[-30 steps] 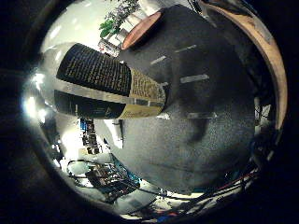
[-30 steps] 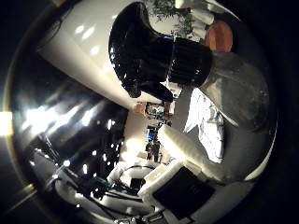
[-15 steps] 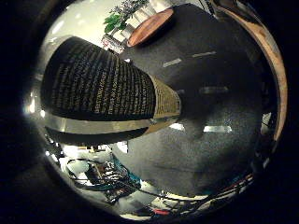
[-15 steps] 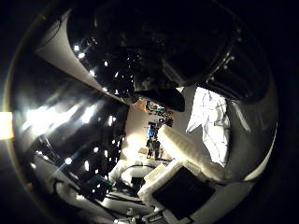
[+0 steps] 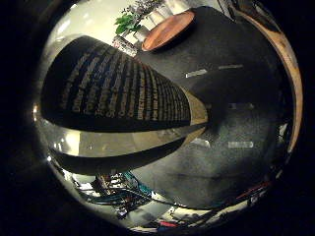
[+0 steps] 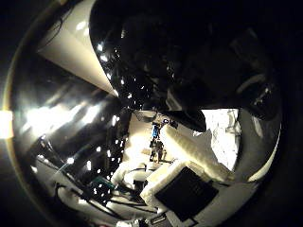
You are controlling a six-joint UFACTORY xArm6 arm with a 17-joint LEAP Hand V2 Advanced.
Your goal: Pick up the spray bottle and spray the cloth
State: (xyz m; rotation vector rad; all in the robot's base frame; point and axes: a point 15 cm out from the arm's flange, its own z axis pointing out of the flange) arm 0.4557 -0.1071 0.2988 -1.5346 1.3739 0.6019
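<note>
I have the bottle [image 5: 118, 98] very close to my palm; its dark printed label fills much of the little-finger view, its base on the dark surface [image 5: 236, 123]. The thumb view shows its black sprayer head [image 6: 189, 61] looming, the white cloth [image 6: 225, 137] beyond. I cannot tell whether my hand's fingers are closed.
</note>
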